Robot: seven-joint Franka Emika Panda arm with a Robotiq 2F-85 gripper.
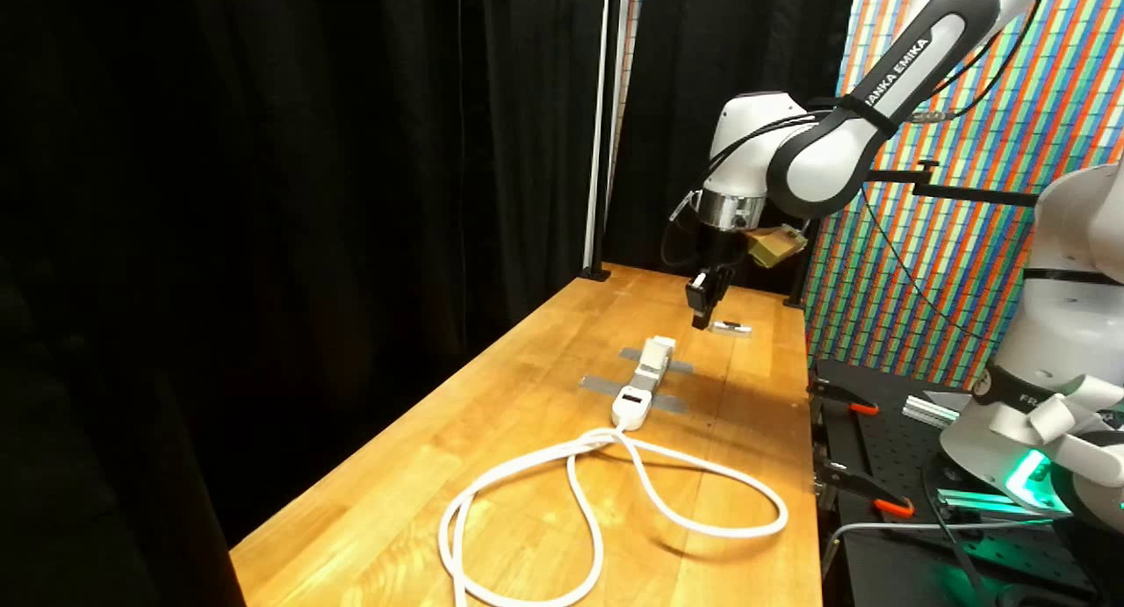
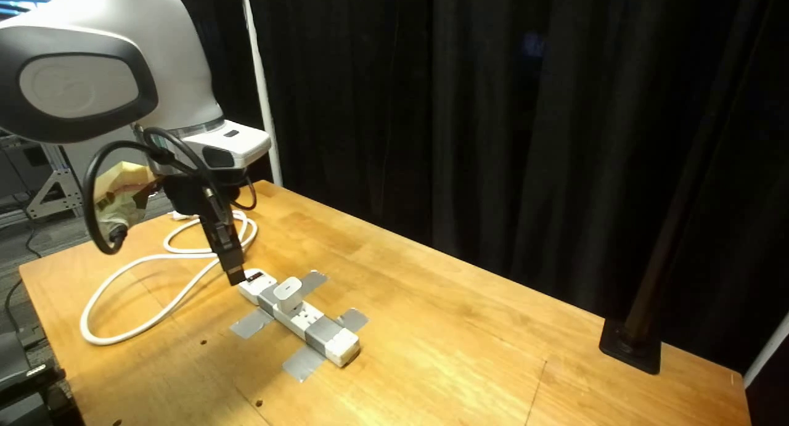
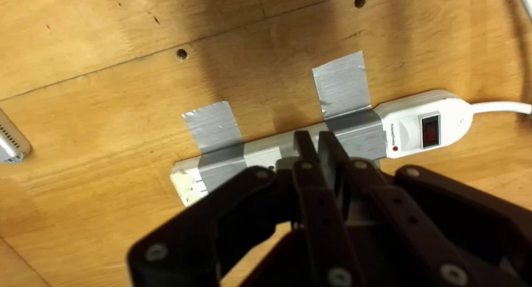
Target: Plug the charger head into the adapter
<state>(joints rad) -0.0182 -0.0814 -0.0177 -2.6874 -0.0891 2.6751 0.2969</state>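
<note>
The charger head (image 2: pixel 287 295), a small white block, stands upright on the sockets of the adapter (image 2: pixel 343 347) near its switch end. How deep it sits I cannot tell. In an exterior view the charger head (image 1: pixel 652 359) rises from the adapter (image 1: pixel 631 408), a long white strip with a cable. In the wrist view the adapter (image 3: pixel 451 121) runs under my fingers, which hide the charger head or most of it. My gripper (image 3: pixel 316 135) has a narrow gap between its fingertips and nothing shows in it. My gripper (image 2: pixel 233 275) is above the adapter, apart from the charger head.
Grey tape (image 3: pixel 343 85) fixes the strip to the wooden table (image 2: pixel 444 327). The white cable (image 1: pixel 597 537) lies in loops beyond the switch end. A small silver object (image 1: pixel 731 328) lies past the far end. A black post base (image 2: pixel 630 346) stands on the table.
</note>
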